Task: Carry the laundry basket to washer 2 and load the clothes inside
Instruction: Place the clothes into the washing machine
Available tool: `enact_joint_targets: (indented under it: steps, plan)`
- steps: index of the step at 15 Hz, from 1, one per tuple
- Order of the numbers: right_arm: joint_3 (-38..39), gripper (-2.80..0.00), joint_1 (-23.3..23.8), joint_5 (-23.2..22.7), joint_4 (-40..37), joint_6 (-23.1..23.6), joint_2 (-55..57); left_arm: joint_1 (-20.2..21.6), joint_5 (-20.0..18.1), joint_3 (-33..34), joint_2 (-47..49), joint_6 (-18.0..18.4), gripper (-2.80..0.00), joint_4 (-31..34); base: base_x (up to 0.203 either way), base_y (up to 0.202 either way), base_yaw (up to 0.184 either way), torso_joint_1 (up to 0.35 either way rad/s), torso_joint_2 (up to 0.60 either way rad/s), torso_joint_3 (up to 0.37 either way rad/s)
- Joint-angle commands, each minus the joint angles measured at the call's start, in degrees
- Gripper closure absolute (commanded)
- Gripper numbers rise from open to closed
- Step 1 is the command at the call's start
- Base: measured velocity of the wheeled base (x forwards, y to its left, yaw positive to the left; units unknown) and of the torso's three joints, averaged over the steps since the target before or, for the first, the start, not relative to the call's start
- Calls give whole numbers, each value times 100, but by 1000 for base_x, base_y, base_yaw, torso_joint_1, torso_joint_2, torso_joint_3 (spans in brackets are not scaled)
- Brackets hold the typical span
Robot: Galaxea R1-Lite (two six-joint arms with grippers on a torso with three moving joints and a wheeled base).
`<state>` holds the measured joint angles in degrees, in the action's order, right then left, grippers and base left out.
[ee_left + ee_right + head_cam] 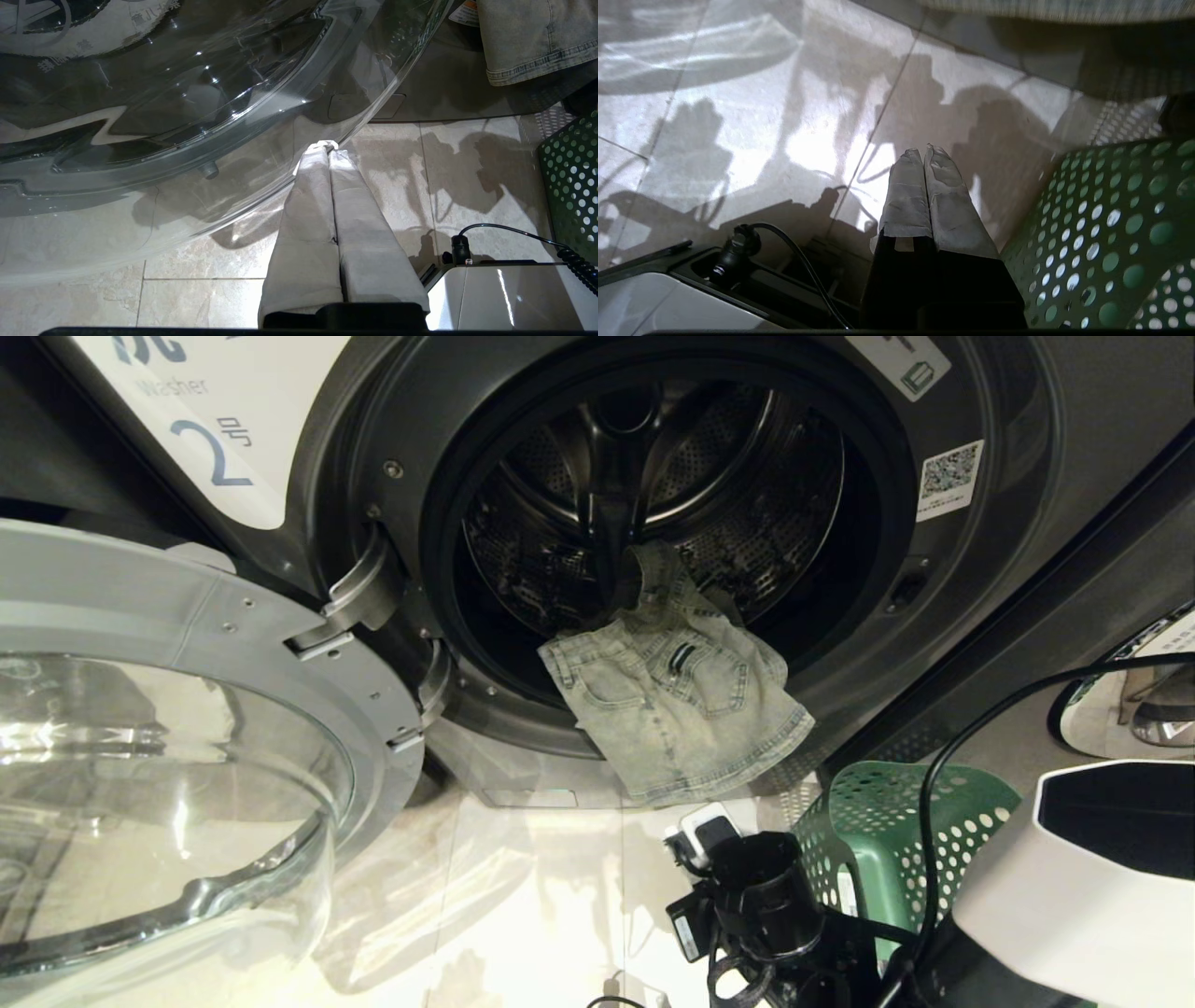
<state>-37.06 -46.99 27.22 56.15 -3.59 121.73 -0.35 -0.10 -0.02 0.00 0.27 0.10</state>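
Washer 2 (943, 644) stands with its drum (653, 476) exposed. A faded denim garment (672, 700) hangs out over the drum's lower rim, one end lying inside. The green perforated laundry basket (887, 831) sits on the floor to the lower right; its inside is hidden. My right gripper (924, 151) is shut with nothing in it, low over the tiles just left of the basket (1111, 224), below the garment's hem. In the head view its tips (705, 829) point toward the washer. My left gripper (325, 145) is shut and empty, parked under the glass door.
The round glass door (187, 756) is swung wide to the left and takes up the lower left. The garment's hem (528, 42) and the basket (570, 186) lie right of my left gripper. My white arm link and a black cable (934, 803) fill the lower right.
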Motion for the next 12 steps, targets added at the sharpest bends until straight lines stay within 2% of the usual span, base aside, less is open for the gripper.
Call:
enact_joint_targets:
  steps: [1,3,5,9,12]
  plan:
    - [34,0,-3,181,27,-236,510,0,1,2,9,0,0,-1,0,0,0,0,0,0]
    - [-94,0,-3,469,28,-625,901,0,1,2,9,0,0,-1,0,0,0,0,0,0]
    - [-374,0,18,773,46,-821,1231,0,1,-4,9,0,0,-1,0,0,0,0,0,0]
    - [-1046,0,226,1020,63,-1165,1457,0,1,2,9,0,0,-1,0,0,0,0,0,0]
    - [-1255,0,550,1050,49,-2132,1362,0,1,-3,9,0,0,-1,0,0,0,0,0,0]
